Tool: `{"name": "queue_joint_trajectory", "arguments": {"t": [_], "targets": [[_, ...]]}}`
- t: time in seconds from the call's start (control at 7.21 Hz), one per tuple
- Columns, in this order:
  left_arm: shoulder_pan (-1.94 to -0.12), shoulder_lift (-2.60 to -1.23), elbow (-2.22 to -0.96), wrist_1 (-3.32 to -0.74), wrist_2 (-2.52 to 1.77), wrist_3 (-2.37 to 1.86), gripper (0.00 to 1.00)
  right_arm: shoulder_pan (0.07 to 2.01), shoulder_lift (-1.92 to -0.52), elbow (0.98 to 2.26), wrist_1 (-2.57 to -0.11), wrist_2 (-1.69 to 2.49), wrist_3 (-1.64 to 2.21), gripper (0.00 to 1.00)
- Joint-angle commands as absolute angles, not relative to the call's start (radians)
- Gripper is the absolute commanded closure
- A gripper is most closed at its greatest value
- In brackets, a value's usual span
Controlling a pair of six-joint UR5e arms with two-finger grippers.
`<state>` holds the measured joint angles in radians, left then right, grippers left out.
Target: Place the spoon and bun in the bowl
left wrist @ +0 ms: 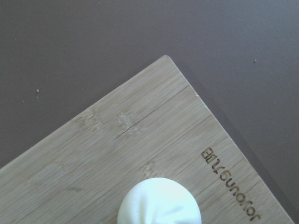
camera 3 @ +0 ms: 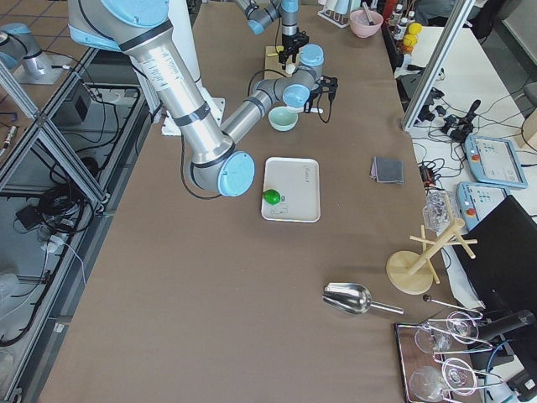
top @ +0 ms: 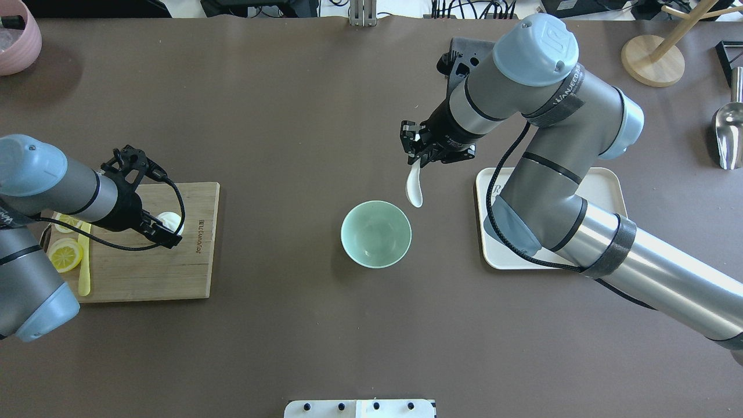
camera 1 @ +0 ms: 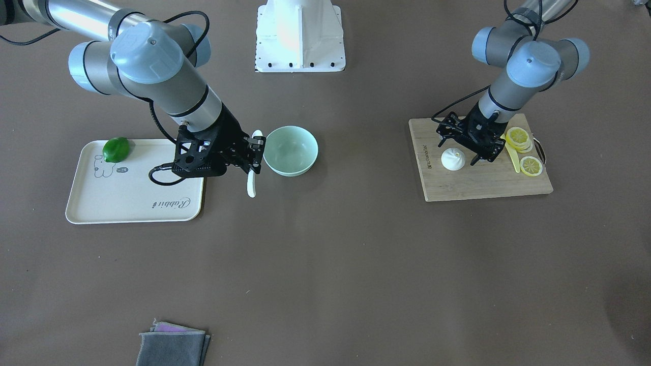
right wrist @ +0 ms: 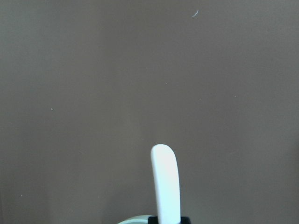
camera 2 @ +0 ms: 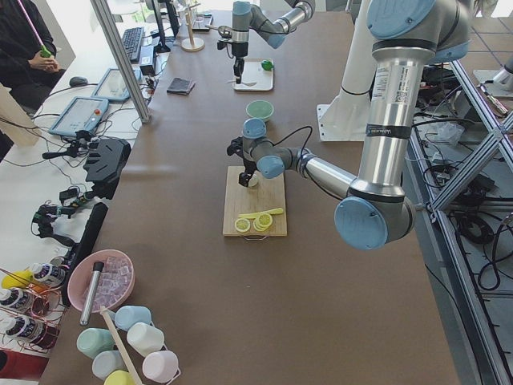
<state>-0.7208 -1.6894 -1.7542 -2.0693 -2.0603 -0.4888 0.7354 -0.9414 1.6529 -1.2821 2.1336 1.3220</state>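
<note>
Right tool (top: 415, 164) is pressed onto the handle of the spoon (top: 414, 189), which hangs scoop-down and clear of the desk, near the middle and a little toward the edge far from the robot. The bowl (top: 355, 244) stands just beside it, on the side nearer the robot; the scoop is close to the rim but, going by the overhead view, not yet over the hollow. The bowl holds nothing so far.

Toward the desk's end on the robot's left lies the cutting board (top: 174, 273), with the bun (top: 172, 219) sitting upright near the corner that points toward the bowl. The left tool (top: 167, 232) is low right beside the bun – its fingers are spread wide, and its wrist view shows only the bun and bare wood. The lemon slices (camera 1: 524, 150) and the yellow knife (top: 85, 261) share the board but stand apart from the bun (neither belongs to the task).

I judge the step in hand to be the carrying of the spoon to the bowl – the right arm should bring it over the hollow, lower it, and only then let go, lest it strike the rim and tip out. The bun still has to be gripped, gently, and brought across the desk.
</note>
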Motion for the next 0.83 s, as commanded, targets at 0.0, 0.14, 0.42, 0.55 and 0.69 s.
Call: {"name": "queue_joint_trajectory", "arguments": {"t": [0.0, 0.14, 0.42, 0.55, 0.69], "targets": [[-0.719, -1.695, -1.726, -2.100, -2.059, -0.492, 0.53, 0.717, -0.937, 1.651, -1.279, 2.120, 1.321, 1.00], [-0.719, -1.689, -1.729, -2.100, -2.060, -0.492, 0.94, 0.710, -0.934, 1.651, -1.279, 2.115, 1.321, 1.00], [-0.742, -1.681, -1.799, -2.097, -2.071, -0.495, 1.00, 0.697, -0.927, 1.651, -1.279, 2.105, 1.321, 1.00], [-0.793, -1.690, -1.827, -2.088, -2.098, -0.497, 1.00, 0.674, -0.925, 1.646, -1.272, 2.068, 1.321, 1.00], [-0.843, -1.728, -1.827, -2.088, -2.191, -0.499, 1.00, 0.649, -0.904, 1.628, -1.273, 2.039, 1.321, 1.00]]}}
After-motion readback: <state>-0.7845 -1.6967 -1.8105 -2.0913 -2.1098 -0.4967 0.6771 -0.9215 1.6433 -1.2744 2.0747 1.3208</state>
